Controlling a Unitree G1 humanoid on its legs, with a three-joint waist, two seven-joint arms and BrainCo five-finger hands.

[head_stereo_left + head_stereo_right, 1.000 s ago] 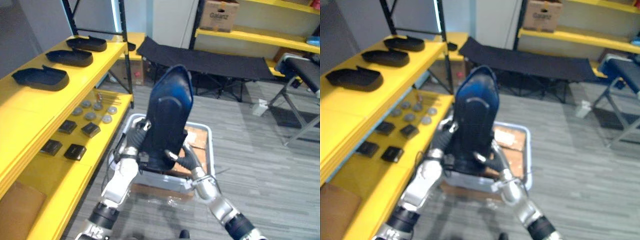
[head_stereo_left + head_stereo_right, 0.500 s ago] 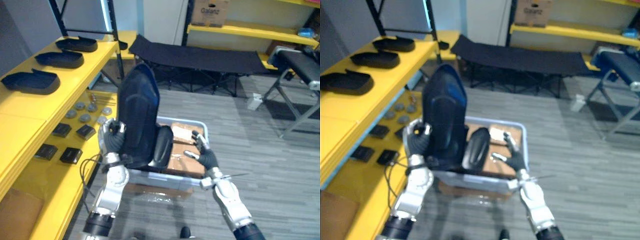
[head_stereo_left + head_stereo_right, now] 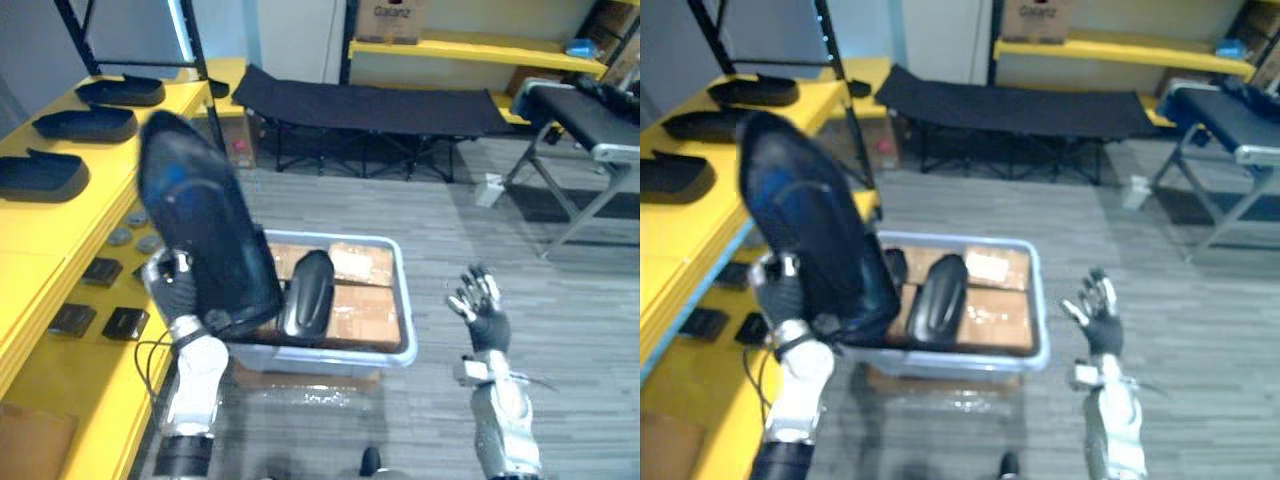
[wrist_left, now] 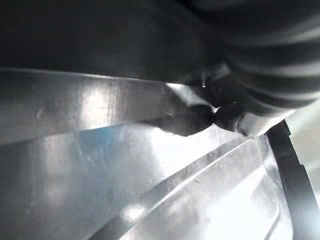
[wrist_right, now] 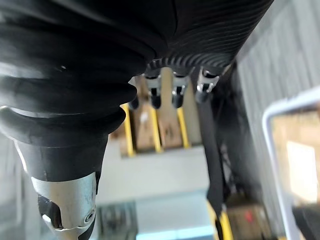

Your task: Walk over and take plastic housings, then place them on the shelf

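Head pair: two eyes side by side, set high, looking down and forward. Both take in the grey bin (image 3: 404, 300) on the floor, the yellow shelf (image 3: 60, 215) along the robot's left, the black cot (image 3: 370, 105) behind, the left hand (image 3: 172, 290) and the right hand (image 3: 485, 315). Left wrist camera: jammed right up against the glossy plastic housing (image 4: 125, 165). Right wrist camera: looks along its own fingers (image 5: 176, 92) toward far yellow racking (image 5: 127, 132), and shares the bin's rim with the head pair.

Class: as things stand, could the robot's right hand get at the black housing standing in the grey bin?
Probably yes. The right hand is open and empty beside the bin, whose top is uncovered; the housing stands above its rim. The left hand holds the raised housing on its other side.
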